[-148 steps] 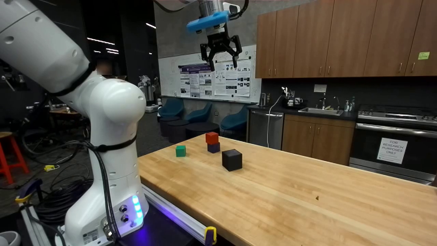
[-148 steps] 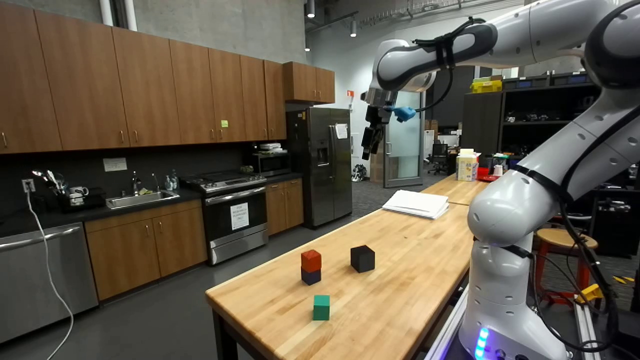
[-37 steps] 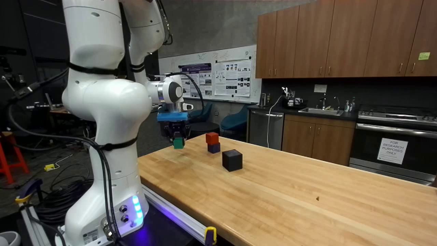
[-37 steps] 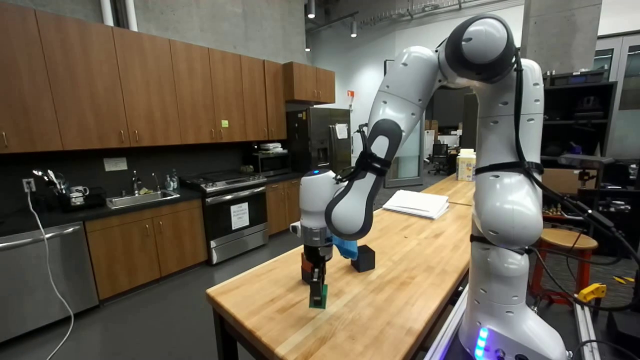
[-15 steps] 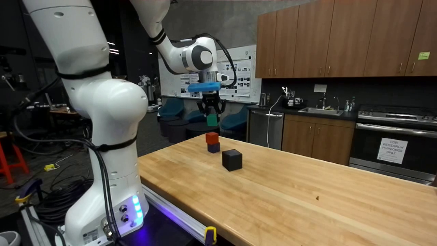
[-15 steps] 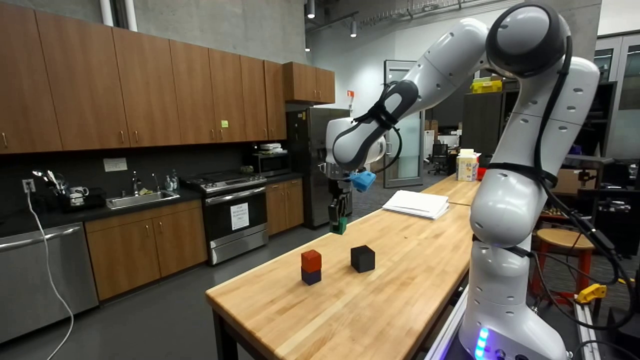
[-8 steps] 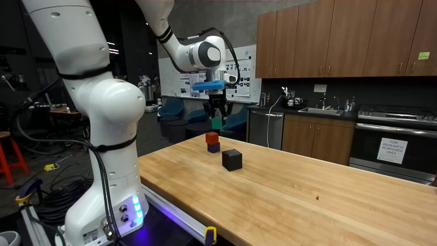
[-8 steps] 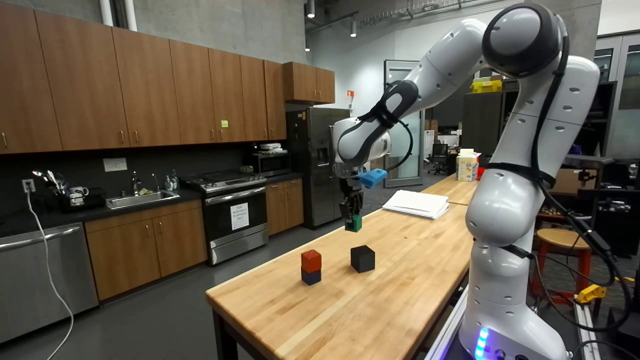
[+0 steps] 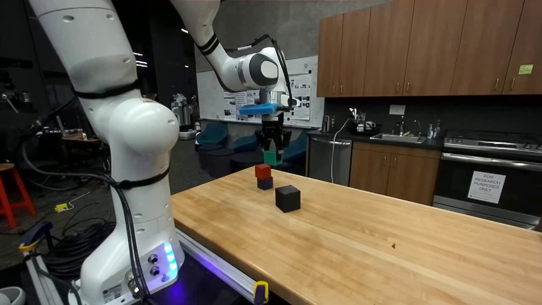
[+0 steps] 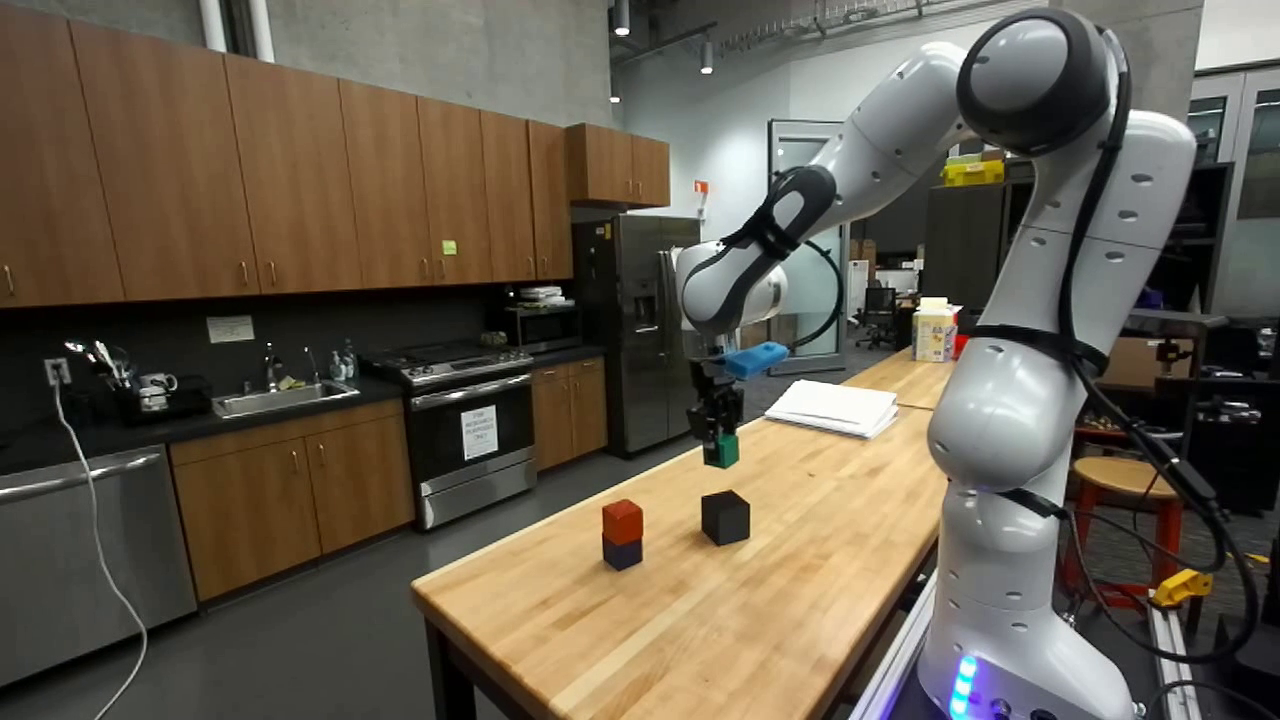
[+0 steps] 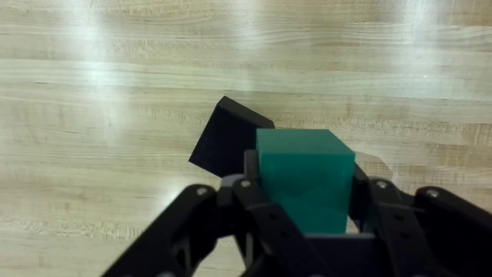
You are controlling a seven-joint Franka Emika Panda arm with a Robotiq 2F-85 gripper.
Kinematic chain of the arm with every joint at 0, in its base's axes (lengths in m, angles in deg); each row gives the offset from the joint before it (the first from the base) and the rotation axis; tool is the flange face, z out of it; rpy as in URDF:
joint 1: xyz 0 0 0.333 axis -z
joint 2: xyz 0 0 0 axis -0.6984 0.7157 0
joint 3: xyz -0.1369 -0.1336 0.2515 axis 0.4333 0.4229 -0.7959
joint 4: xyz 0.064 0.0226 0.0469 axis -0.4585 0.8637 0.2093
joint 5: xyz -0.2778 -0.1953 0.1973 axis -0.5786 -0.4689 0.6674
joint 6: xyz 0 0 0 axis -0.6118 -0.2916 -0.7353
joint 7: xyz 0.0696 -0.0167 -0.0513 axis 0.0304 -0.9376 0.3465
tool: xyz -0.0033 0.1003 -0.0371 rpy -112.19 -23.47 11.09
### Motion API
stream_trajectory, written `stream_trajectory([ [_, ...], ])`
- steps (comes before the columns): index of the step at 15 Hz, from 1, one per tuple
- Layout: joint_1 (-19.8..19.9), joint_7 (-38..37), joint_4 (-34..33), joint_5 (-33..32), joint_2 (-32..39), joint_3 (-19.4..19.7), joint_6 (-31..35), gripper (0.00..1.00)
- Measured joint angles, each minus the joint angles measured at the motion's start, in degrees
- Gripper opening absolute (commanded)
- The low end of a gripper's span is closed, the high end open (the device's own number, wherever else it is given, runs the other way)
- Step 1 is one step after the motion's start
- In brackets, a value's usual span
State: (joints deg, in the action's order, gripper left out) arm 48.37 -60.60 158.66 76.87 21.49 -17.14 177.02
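currently over the wooden surface (image 9: 364,254): robot arm (image 10: 1000,400) bent, jaws loaded

wooden surface: long, pale, grain running lengthwise, beneath all four cubes. robot arm: stands beside its edge, arches up and over, wrist hanging so the jaws point down. white papers (image 10: 832,408): flat pile on the surface in an exterior view, well apart from the cubes. black cube (image 9: 288,198): rests on the surface, biggest of the cubes; wrist view has it askew to the grain. red cube (image 10: 622,521) on dark purple cube (image 10: 622,554): an upright pair, near the black cube, not touching it. green cube (image 10: 722,452): pinched between the jaws on two opposite sides. held off the surface; in an exterior view it hangs over the black cube, gap visible between; in the wrist view it covers part of that cube.
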Motion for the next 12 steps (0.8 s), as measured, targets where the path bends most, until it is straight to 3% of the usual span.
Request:
stream_trajectory([
  [6,0.36,-2.3,0.52,3.89,1.3,2.02,1.16,0.24],
  [12,0.97,-5.81,1.67,4.28,3.25,2.42,6.54,0.24],
])
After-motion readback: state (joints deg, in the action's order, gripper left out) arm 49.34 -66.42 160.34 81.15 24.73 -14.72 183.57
